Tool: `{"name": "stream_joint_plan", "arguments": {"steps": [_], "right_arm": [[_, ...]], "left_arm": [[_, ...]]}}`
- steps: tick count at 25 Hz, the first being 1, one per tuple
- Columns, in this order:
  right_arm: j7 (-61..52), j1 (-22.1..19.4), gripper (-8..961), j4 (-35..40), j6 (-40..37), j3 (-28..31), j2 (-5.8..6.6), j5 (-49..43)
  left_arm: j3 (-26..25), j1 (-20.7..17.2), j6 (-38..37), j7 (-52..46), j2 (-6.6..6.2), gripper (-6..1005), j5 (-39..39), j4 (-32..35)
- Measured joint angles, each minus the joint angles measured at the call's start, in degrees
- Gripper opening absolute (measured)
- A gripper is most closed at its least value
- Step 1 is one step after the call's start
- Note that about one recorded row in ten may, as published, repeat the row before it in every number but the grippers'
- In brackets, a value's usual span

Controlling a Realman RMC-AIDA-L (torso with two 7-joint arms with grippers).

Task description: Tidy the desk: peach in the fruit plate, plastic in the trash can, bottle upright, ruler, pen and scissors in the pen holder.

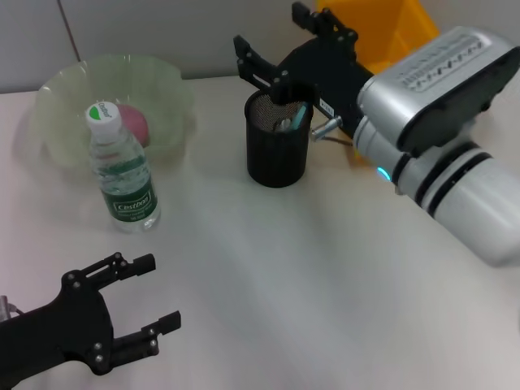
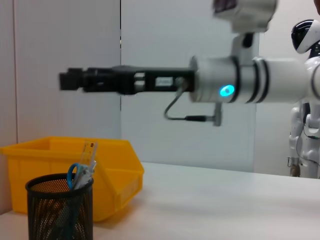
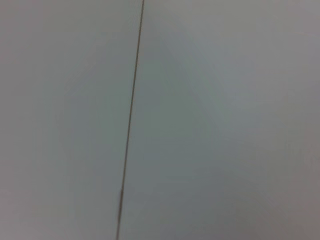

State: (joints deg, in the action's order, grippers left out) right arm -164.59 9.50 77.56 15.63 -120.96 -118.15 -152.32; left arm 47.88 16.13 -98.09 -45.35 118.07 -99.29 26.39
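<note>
The peach point(image 1: 135, 123) lies in the fruit plate point(image 1: 69, 97) at the desk's point(image 1: 309, 268) far left. In front of the plate the bottle point(image 1: 123, 171) stands upright. The pen holder point(image 1: 278, 150) holds the blue-handled scissors point(image 2: 75, 173), the ruler point(image 2: 89, 153) and a grey shaft that looks like the pen point(image 1: 283, 124). My right gripper point(image 1: 275, 39) hovers open and empty just above and behind the holder; the left wrist view shows this right gripper point(image 2: 68, 80) level, high over the cup. My left gripper point(image 1: 158, 292) rests open at the near left. The bottle is plastic.
The yellow trash can point(image 1: 390, 32) stands at the back right behind the pen holder point(image 2: 60, 207), partly hidden by my right arm point(image 1: 439, 154). The right wrist view shows only a pale wall with a thin seam point(image 3: 131, 120).
</note>
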Motion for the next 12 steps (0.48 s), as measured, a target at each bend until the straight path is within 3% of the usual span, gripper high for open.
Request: {"name": "stream_joint_plan", "arguments": {"steps": [1,6,12], "right_arm": [[-1.4,-1.6,704,3.8,-4.6,-0.1,0.4,0.0],[-2.1,-1.7,826,8.8,-15.5,-1.3,1.66,0.1],[-1.1,-1.9,824,13.2,-22.3,-2.7,2.37,0.0]], "left_arm": [[-0.1,0.0,0.0,0.0,-0.03,784,0.0,0.1],[-1.3,-0.1,-0.1,0.0,-0.07,784,0.0,0.2],[-2.2,-0.5,-0.3,0.1,-0.17,784,0.1,0.2]]}}
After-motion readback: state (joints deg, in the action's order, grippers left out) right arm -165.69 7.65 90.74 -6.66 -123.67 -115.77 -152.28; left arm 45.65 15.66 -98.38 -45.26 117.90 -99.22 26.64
